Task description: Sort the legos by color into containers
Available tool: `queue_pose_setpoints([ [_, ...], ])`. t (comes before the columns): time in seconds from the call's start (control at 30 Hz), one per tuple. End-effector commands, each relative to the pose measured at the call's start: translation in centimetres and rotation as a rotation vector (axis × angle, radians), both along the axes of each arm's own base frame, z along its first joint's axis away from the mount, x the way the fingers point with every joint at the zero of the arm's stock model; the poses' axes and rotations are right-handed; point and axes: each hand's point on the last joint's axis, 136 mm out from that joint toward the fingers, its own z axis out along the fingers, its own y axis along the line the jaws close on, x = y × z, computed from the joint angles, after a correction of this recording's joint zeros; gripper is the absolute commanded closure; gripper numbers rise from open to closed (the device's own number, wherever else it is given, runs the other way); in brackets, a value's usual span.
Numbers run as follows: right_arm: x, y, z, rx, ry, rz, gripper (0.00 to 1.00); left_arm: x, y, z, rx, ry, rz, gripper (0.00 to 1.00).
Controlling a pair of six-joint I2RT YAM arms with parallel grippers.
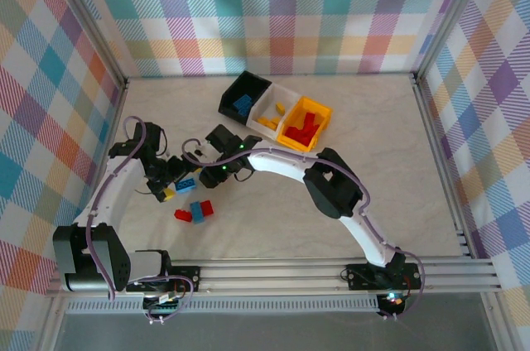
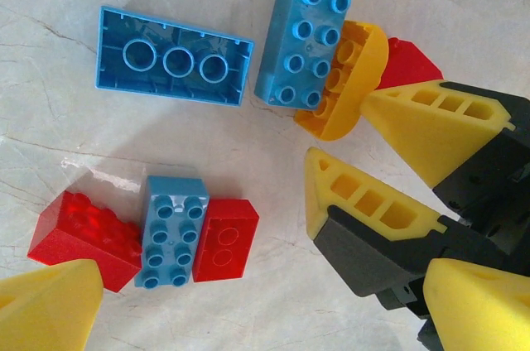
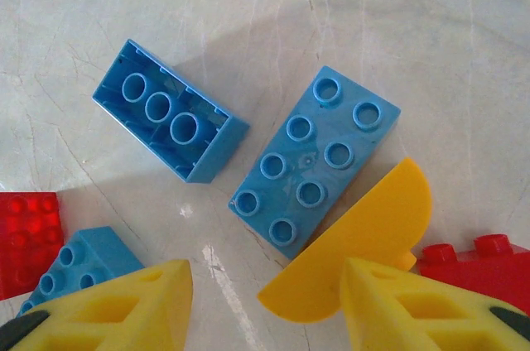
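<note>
While the right fingers (image 3: 414,310) stand partly apart with nothing clamped, centre them on the yellow half-round lego (image 3: 364,235). It lies on the tabletop (image 3: 248,3), up against one finger and clear of the other. A blue studded brick (image 3: 315,161) lies along its straight edge and appears to touch it, so set the fingers to close on the yellow piece alone. A skewed grip would likely drag the blue brick along or squeeze the rounded piece out sideways.

Your left fingers (image 2: 50,305) stand wide, holding nothing, above the same cluster and near the right arm's fingers. Hold the left arm clear until the right arm lifts away. Judged by colour, the piece belongs in the white bin (image 1: 286,88), where other yellow pieces lie, well apart from the cluster.

The tabletop is pale, marbled and glossy, so expect pieces to slide when nudged. Checked fabric walls (image 1: 290,12) in a metal frame (image 1: 439,119) enclose the cell.
</note>
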Motion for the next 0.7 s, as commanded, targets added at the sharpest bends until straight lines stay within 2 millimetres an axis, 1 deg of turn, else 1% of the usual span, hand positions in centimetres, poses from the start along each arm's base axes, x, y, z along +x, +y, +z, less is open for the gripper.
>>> queue_pose_setpoints([
  [0.0,-0.4,-1.2,-2.6,-0.082,0.043,-0.006,0.49,0.0,0.1,0.2,-0.012,0.005,-0.006,0.00],
  [0.1,-0.2,-2.0,-2.7,-0.118,0.033,-0.021,0.50,0.1,0.1,0.2,-0.011,0.003,-0.008,0.00],
  [0.2,-0.2,-3.2,-1.9,-0.138,0.009,-0.037,0.51,0.2,0.1,0.3,-0.012,-0.004,-0.007,0.00],
  [0.37,-1.5,-6.5,0.0,-0.166,0.016,-0.058,0.53,0.5,0.0,0.1,-0.022,-0.012,-0.008,0.00],
  [0.4,-1.9,-7.4,0.0,-0.174,0.021,-0.065,0.53,0.6,-0.1,0.1,-0.024,-0.014,-0.008,0.00],
  [0.47,-2.6,-8.3,0.8,-0.148,0.043,-0.073,0.53,0.6,-0.1,0.0,-0.026,-0.014,-0.011,0.00],
  [0.53,-3.7,-7.8,1.5,-0.057,0.112,-0.051,0.50,0.7,-0.3,-0.3,-0.039,-0.011,-0.012,0.01],
  [0.57,-3.9,-7.3,1.8,-0.021,0.144,-0.046,0.49,0.8,-0.3,-0.5,-0.042,-0.010,-0.011,0.01],
  [0.67,-3.6,-6.0,2.3,0.028,0.190,-0.057,0.45,1.0,-0.4,-0.7,-0.048,-0.005,-0.011,0.01],
])
